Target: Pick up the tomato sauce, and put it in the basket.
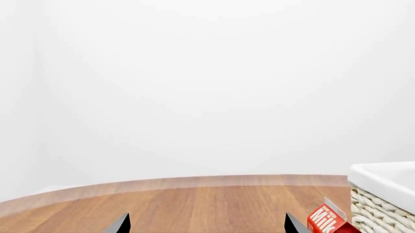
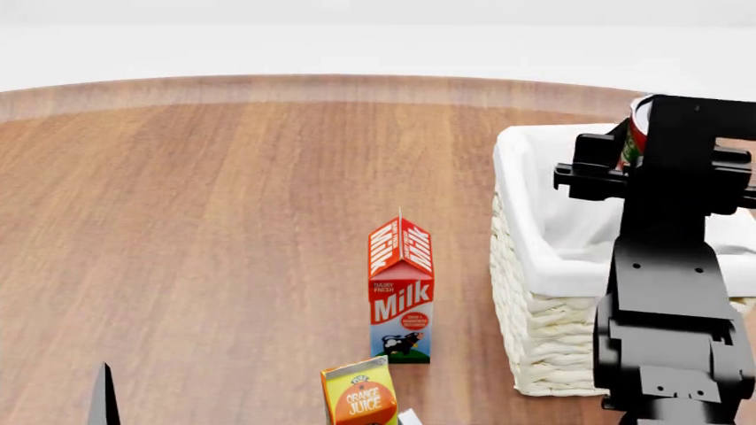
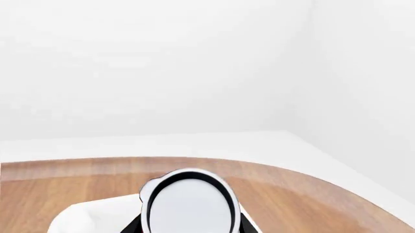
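Note:
The tomato sauce can (image 2: 636, 124) shows its red label and pale rim behind my right arm, held above the far side of the basket (image 2: 520, 186). In the right wrist view its silver-white top (image 3: 189, 201) fills the gap between the dark fingers of my right gripper (image 3: 189, 228), which is shut on it, with the basket's white liner (image 3: 91, 218) below. My left gripper (image 1: 206, 225) is open and empty, low over the wooden table; one of its fingertips (image 2: 104, 400) shows at the bottom left of the head view.
A red milk carton (image 2: 402, 288) stands left of the basket and also shows in the left wrist view (image 1: 327, 221). An orange juice carton (image 2: 359, 397) stands in front of it. The basket's corner (image 1: 382, 194) is far to the right of my left gripper.

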You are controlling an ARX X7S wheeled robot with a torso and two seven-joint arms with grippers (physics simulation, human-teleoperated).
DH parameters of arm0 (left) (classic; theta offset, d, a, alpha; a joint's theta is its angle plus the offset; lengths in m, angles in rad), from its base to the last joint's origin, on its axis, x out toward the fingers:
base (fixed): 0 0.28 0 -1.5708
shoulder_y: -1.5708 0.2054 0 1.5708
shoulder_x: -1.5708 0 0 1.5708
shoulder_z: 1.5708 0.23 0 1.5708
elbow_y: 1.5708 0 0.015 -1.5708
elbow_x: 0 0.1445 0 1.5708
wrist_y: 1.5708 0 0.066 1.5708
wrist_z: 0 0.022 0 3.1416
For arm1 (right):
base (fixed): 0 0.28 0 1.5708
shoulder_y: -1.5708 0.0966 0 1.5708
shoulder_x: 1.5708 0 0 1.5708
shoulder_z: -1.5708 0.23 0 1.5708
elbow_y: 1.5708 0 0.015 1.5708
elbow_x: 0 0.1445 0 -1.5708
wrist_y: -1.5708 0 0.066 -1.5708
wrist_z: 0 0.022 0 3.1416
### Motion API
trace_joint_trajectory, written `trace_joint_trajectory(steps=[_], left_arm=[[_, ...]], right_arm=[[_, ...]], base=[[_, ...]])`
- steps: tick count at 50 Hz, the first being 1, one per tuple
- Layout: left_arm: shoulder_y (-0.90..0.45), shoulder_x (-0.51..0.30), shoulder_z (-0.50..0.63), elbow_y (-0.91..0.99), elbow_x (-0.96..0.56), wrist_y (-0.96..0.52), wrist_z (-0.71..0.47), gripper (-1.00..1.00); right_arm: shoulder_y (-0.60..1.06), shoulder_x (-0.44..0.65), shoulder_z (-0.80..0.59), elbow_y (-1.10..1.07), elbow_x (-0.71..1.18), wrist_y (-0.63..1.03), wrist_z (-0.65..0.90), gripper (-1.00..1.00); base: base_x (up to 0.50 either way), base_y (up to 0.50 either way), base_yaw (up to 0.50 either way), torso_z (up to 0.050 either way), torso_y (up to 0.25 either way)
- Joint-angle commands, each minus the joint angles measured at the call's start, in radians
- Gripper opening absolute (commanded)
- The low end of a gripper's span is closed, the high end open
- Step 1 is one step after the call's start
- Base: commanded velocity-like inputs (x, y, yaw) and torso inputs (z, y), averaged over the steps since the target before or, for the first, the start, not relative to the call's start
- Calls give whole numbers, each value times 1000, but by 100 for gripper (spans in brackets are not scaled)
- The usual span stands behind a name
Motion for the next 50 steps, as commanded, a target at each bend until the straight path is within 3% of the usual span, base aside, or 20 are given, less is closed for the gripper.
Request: trace_joint_trajectory(steps=[1, 28, 29, 50], left_arm=[[-1, -4, 4, -4, -3, 4, -4, 100], [-6, -12, 15, -11, -8, 5, -15, 100], [-6, -13, 15, -11, -8, 5, -15, 100], [-8, -18, 24, -13, -7, 7, -24, 100]], right_arm=[[-7, -7, 27, 42, -70, 71, -5, -100], [-57, -10, 60, 42, -82, 82, -2, -100], [-57, -11, 62, 42, -81, 84, -4, 100], [-25, -19, 93, 42, -73, 25, -29, 100]], base=[[0, 0, 0, 0, 0], [0, 0, 0, 0, 0], [0, 0, 0, 0, 0], [0, 0, 0, 0, 0]])
